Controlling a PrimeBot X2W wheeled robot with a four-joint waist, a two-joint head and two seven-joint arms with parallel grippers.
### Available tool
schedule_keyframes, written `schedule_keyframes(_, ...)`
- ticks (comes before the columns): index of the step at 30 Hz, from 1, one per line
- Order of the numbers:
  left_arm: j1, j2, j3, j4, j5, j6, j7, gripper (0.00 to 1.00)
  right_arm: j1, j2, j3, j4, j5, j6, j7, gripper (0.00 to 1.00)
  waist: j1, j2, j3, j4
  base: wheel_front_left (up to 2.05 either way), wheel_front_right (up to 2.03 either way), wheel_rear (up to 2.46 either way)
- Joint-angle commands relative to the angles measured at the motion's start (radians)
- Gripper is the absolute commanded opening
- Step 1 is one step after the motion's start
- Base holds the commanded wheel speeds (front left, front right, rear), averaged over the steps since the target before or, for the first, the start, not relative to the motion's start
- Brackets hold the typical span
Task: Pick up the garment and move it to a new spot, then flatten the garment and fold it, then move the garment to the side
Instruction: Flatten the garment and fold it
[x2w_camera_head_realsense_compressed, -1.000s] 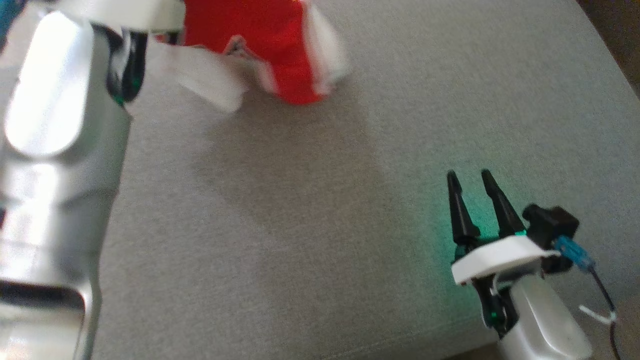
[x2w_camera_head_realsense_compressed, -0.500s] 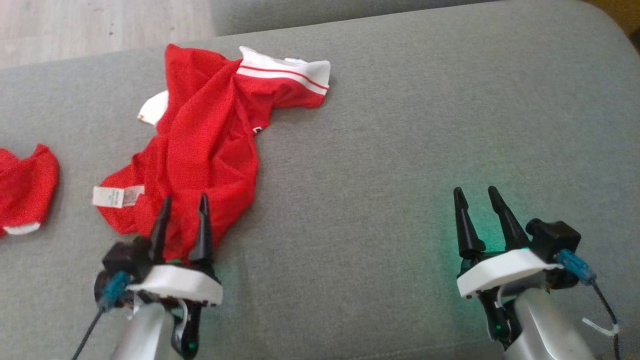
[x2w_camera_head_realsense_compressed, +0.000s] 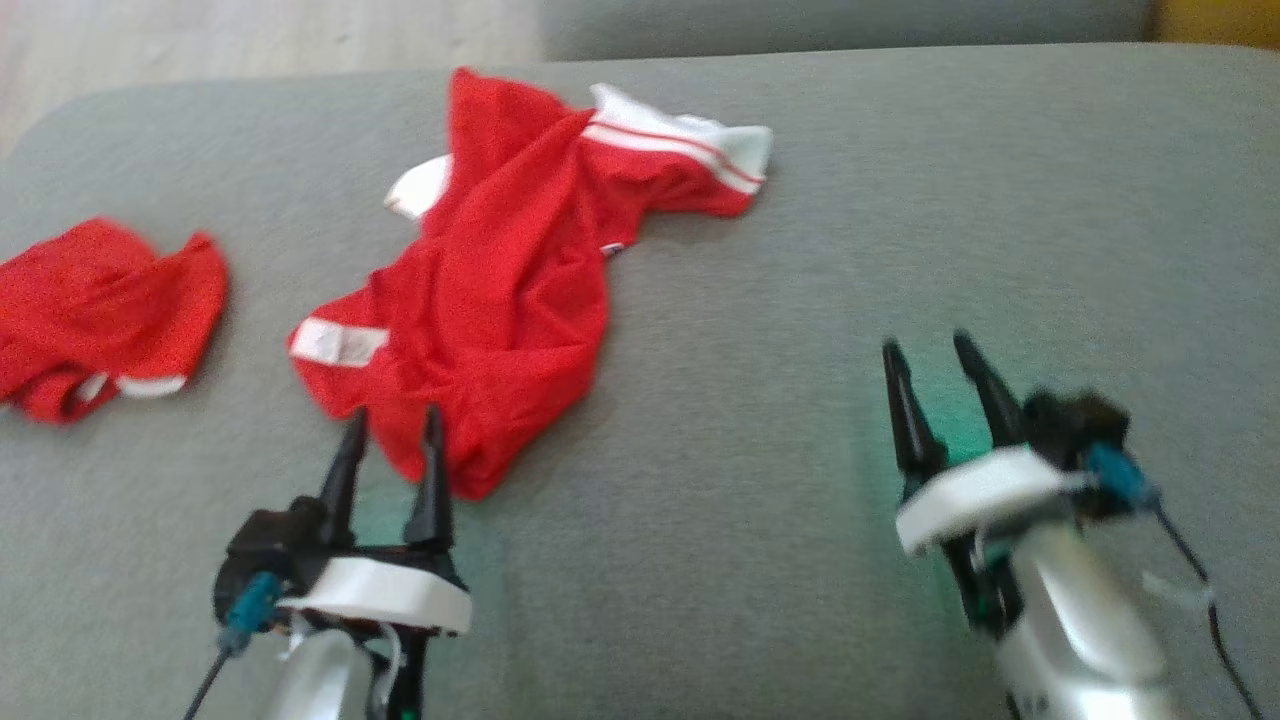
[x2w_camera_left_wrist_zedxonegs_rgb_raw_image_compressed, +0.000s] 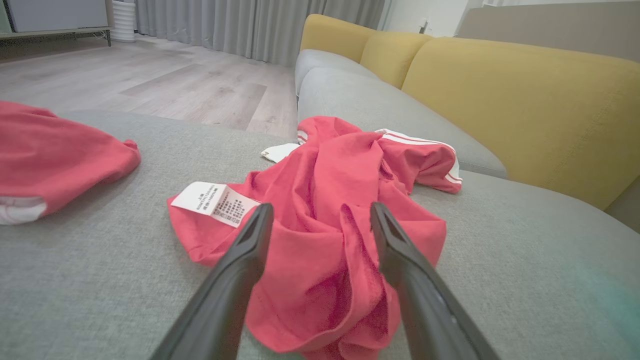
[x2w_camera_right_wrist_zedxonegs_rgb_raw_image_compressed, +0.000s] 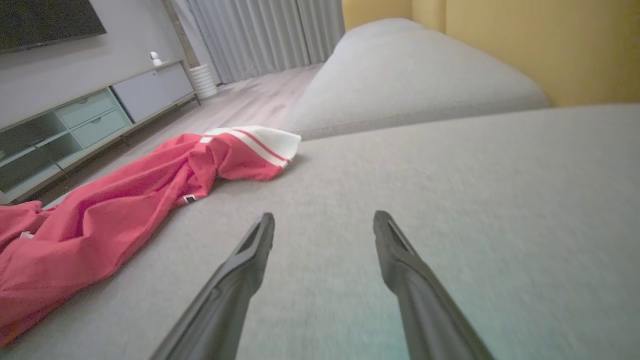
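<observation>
The garment (x2w_camera_head_realsense_compressed: 500, 280) is a crumpled red shirt with white striped sleeve ends and a white label, lying on the grey sofa cushion (x2w_camera_head_realsense_compressed: 800, 250). My left gripper (x2w_camera_head_realsense_compressed: 395, 412) is open at its near edge. In the left wrist view the garment (x2w_camera_left_wrist_zedxonegs_rgb_raw_image_compressed: 325, 165) spreads ahead of the left gripper (x2w_camera_left_wrist_zedxonegs_rgb_raw_image_compressed: 321, 206), its near folds lying under and between the spread fingers, which grip nothing. My right gripper (x2w_camera_head_realsense_compressed: 927, 343) is open over bare cushion to the right. From the right wrist, the garment (x2w_camera_right_wrist_zedxonegs_rgb_raw_image_compressed: 100, 215) lies left of the right gripper (x2w_camera_right_wrist_zedxonegs_rgb_raw_image_compressed: 324, 215).
A second red cloth (x2w_camera_head_realsense_compressed: 100, 300) lies bunched at the cushion's left end, also seen as the red cloth (x2w_camera_left_wrist_zedxonegs_rgb_raw_image_compressed: 50, 150). Yellow back cushions (x2w_camera_left_wrist_zedxonegs_rgb_raw_image_compressed: 525, 100) rise on the right. Wooden floor (x2w_camera_left_wrist_zedxonegs_rgb_raw_image_compressed: 150, 80) lies beyond the cushion's far edge. A low cabinet (x2w_camera_right_wrist_zedxonegs_rgb_raw_image_compressed: 100, 110) stands by the wall.
A second ago my left arm was raised with the garment hanging from it. Its jaws have opened, the garment now lies on the cushion, and the gripper has drawn back. The camera has shifted.
</observation>
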Motion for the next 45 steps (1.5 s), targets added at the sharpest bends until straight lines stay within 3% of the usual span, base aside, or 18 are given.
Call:
schedule_keyframes(1,-0.018,0.004,0.015,-0.035,-0.007,0.007,-0.005,1.00,-0.068,-0.001,0.019,-0.020,-0.006,-0.001,-0.004,1.00,0.0000,0.0000,0.024,0.054,0.00,0.00,0.00)
schedule_keyframes(10,-0.049,0.004,-0.111,-0.077,-0.057,0.030,-0.005,1.00,-0.381,-0.026,0.013,0.207,-0.052,-0.001,0.007,1.00,0.0000,0.0000,0.115,0.235,0.00,0.00,0.00)
schedule_keyframes(19,-0.081,0.004,-0.218,-0.096,-0.129,0.045,-0.005,1.00,-0.617,-0.098,0.001,0.447,-0.149,-0.001,0.085,1.00,0.0000,0.0000,0.187,0.369,0.00,0.00,0.00)
schedule_keyframes(23,-0.084,0.004,-0.246,-0.097,-0.155,0.054,-0.005,1.00,-0.652,-0.124,-0.048,0.536,-0.196,-0.001,0.114,1.00,0.0000,0.0000,0.203,0.399,0.00,0.00,0.00)
schedule_keyframes(30,-0.092,0.004,-0.247,-0.088,-0.167,0.059,-0.005,1.00,-0.640,-0.122,-0.089,0.622,-0.246,-0.001,0.145,1.00,0.0000,0.0000,0.216,0.391,0.00,0.00,0.00)
schedule_keyframes(31,-0.095,0.004,-0.242,-0.089,-0.166,0.061,-0.005,1.00,-0.638,-0.119,-0.091,0.626,-0.253,-0.001,0.142,0.63,0.0000,0.0000,0.217,0.386,0.00,0.00,0.00)
schedule_keyframes(32,-0.098,0.004,-0.238,-0.090,-0.166,0.063,-0.005,1.00,-0.637,-0.116,-0.093,0.630,-0.257,-0.001,0.136,0.00,0.0000,0.0000,0.217,0.381,0.00,0.00,0.00)
schedule_keyframes(39,-0.108,0.004,-0.216,-0.088,-0.155,0.059,-0.005,1.00,-0.647,-0.109,-0.135,0.605,-0.261,-0.001,0.034,0.00,0.0000,0.0000,0.200,0.333,0.00,0.00,0.00)
schedule_keyframes(42,-0.102,0.004,-0.203,-0.085,-0.144,0.054,-0.005,1.00,-0.648,-0.107,-0.159,0.530,-0.256,-0.001,0.001,0.00,0.0000,0.0000,0.178,0.299,0.00,0.00,0.00)
schedule_keyframes(45,-0.092,0.004,-0.188,-0.075,-0.134,0.050,-0.005,1.00,-0.608,-0.114,-0.173,0.378,-0.250,-0.001,-0.003,0.00,0.0000,0.0000,0.147,0.253,0.00,0.00,0.00)
